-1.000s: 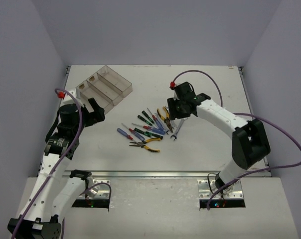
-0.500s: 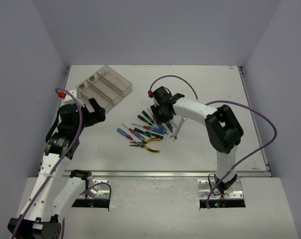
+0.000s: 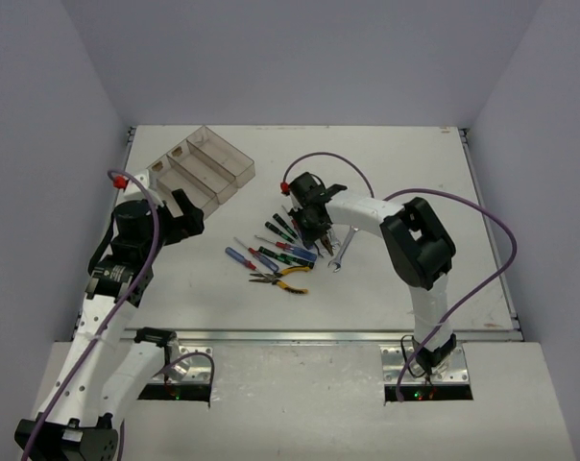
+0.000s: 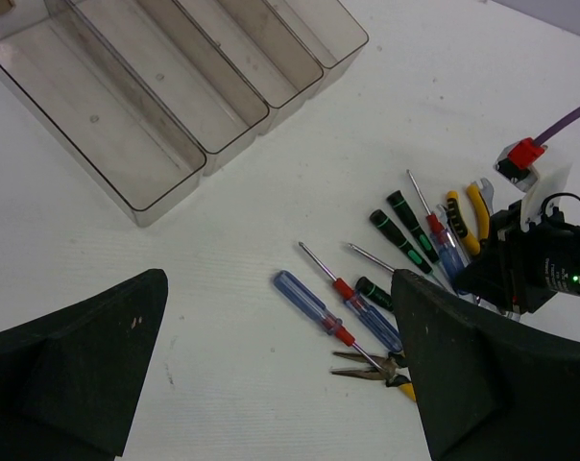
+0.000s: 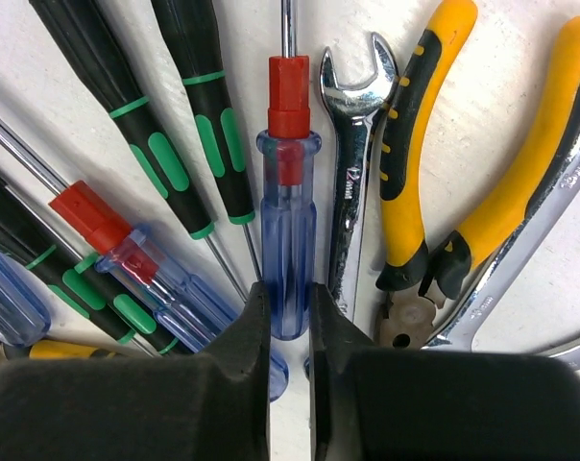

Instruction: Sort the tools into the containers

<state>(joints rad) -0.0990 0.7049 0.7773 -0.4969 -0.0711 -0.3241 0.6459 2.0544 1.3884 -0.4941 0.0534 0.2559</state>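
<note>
Top: tools heaped mid table, bins far-left, apart from them; L wrist: L gripper spread wide, above tools' near edge; R wrist: R gripper fingers nearly together at blue screwdriver butt, can't tell if pinching, wrench just beside.

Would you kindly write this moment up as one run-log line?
step: grasp | right claw: closed on blue-handled screwdriver | left claw: open, empty | bins: no tools inside
</note>
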